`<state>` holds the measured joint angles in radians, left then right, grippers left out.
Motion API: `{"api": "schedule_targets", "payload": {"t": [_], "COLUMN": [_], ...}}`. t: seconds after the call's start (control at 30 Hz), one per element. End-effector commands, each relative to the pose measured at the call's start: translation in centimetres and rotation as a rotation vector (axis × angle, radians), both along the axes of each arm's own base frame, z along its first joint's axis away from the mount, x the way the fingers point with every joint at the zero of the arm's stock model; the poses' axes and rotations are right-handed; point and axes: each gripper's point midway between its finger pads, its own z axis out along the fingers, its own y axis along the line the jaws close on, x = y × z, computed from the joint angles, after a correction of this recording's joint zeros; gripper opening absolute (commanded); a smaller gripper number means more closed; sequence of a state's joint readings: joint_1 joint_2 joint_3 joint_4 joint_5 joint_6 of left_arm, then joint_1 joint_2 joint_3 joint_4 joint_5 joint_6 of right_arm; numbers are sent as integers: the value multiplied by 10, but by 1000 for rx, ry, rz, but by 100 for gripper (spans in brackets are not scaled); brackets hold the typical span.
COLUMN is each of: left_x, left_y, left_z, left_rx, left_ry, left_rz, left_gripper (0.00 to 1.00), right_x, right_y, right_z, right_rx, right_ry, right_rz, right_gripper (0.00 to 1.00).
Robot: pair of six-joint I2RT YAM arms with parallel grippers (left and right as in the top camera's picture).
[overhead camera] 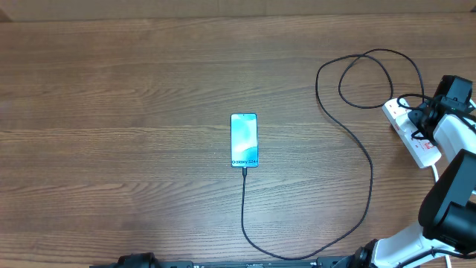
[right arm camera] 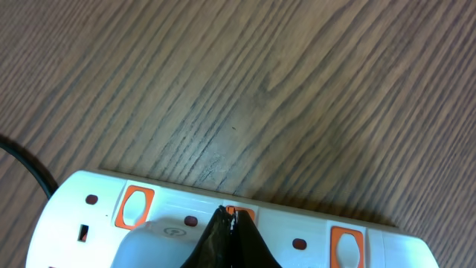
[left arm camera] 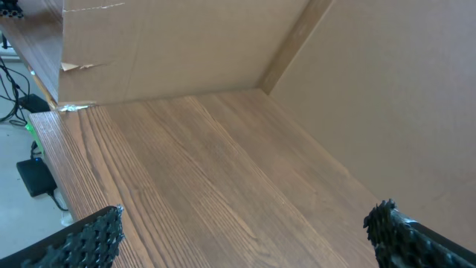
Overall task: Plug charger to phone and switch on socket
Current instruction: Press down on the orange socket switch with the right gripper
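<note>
The phone [overhead camera: 244, 140] lies face up mid-table, its light blue screen lit. The charger, a thin black cable [overhead camera: 370, 177], runs from the phone's near end, loops along the front and curls up to the socket [overhead camera: 414, 139], a white power strip at the right edge. In the right wrist view the socket [right arm camera: 387, 246] shows orange-rimmed switches [right arm camera: 135, 206]. My right gripper [right arm camera: 231, 214] is shut, its tips pressed on the middle switch beside a white plug body [right arm camera: 160, 242]. My left gripper [left arm camera: 245, 231] is open and empty over bare wood, away from everything.
Cardboard walls [left arm camera: 223, 45] stand behind and beside the table in the left wrist view. The table's left edge [left arm camera: 52, 156] drops to a floor with cables and a black box [left arm camera: 33, 179]. A thick white cord [overhead camera: 435, 173] leaves the socket's near end.
</note>
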<state>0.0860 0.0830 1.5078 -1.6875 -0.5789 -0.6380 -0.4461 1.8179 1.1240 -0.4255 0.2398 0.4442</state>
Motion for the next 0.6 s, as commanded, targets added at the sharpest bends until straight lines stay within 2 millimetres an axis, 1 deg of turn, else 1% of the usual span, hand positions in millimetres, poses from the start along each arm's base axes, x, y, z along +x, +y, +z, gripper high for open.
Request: {"api": "schedule_targets", "payload": {"t": [0.0, 0.07, 0.23, 0.37, 0.4, 0.5, 0.57], "left_x": [-4, -4, -4, -4, -4, -4, -4], "left_y": [0, 0, 0, 0, 0, 0, 0], "left_z": [-1, -1, -1, -1, -1, -1, -1], "left_rx": [-8, -8, -8, -8, -8, -8, -8], "left_ry": [-20, -20, -20, -20, -20, -20, -20], "left_rz": [14, 14, 14, 14, 14, 14, 14], "left_gripper": [99, 100, 100, 100, 100, 100, 100], "right_x": [10, 8, 7, 2, -2, -15, -14], "right_y": [6, 9, 13, 17, 18, 13, 13], "right_z": [2, -8, -21, -25, -27, -29, -29], "right_rx": [19, 31, 58, 76, 83, 58, 62], "right_ry": [-49, -43, -24, -3, 14, 61, 58], "right_rz": [25, 29, 38, 40, 38, -18, -16], "right_gripper": [4, 4, 4, 4, 4, 4, 4]}}
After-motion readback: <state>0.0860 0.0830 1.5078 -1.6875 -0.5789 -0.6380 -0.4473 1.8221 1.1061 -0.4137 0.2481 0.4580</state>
